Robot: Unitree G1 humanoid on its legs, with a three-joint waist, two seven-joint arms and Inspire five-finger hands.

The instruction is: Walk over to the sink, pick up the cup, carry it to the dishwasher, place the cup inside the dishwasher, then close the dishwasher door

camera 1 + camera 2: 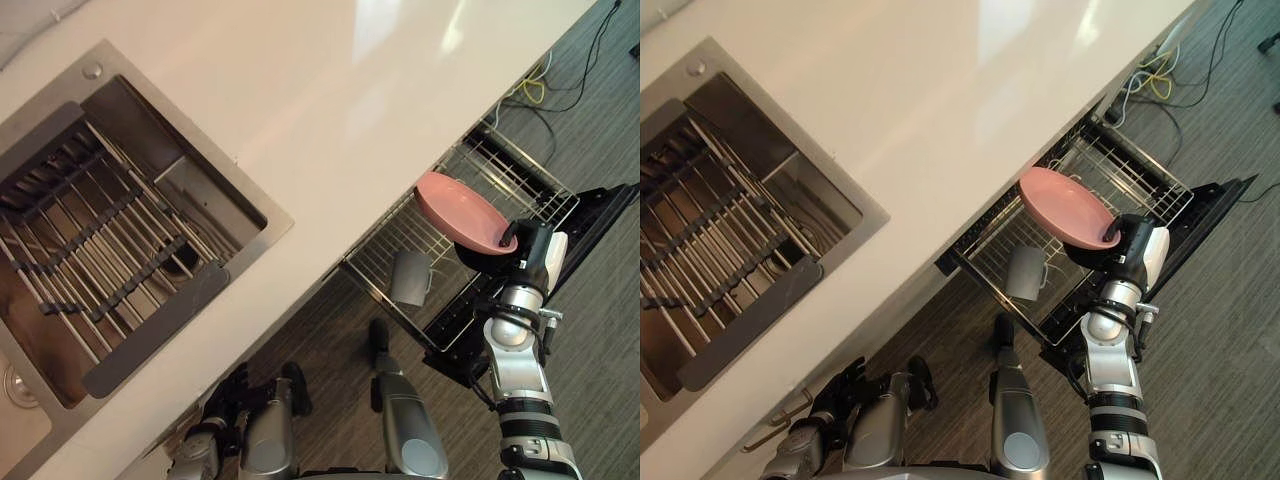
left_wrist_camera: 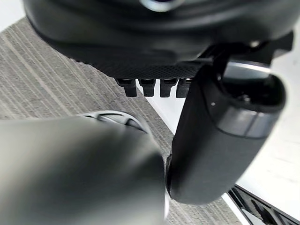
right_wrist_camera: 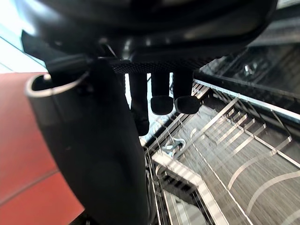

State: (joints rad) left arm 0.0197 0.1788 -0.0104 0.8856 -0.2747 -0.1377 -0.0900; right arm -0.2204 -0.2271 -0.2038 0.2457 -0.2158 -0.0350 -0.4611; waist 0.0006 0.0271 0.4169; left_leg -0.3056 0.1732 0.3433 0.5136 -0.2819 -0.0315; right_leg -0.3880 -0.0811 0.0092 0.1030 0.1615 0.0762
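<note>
Pulled-out dishwasher rack [image 1: 497, 165] below the edge of the white surface [image 1: 350, 100], seen from above. The grey cup [image 1: 410, 278] stands in the rack's near corner, handle towards the rack's middle, free of both hands. A pink plate [image 1: 460, 210] is held tilted over the middle of the rack, just beside the cup. The right hand [image 1: 532, 245] is at the rack's outer side, gripping the plate's rim; in the right wrist view its fingers [image 3: 161, 101] are above the rack wires, and the plate's red face lies beside the thumb. The open door [image 1: 600, 215], black, lies beyond the rack on its outer side, over grey carpet [image 1: 600, 340]. The sink [image 1: 270, 215], fitted with a wire grid, is set in the surface well apart from the rack. The left hand [image 1: 228, 392] hangs low by the surface edge, well apart from the rack on the sink's side; its fingers [image 2: 147, 87] are relaxed and hold nothing.
</note>
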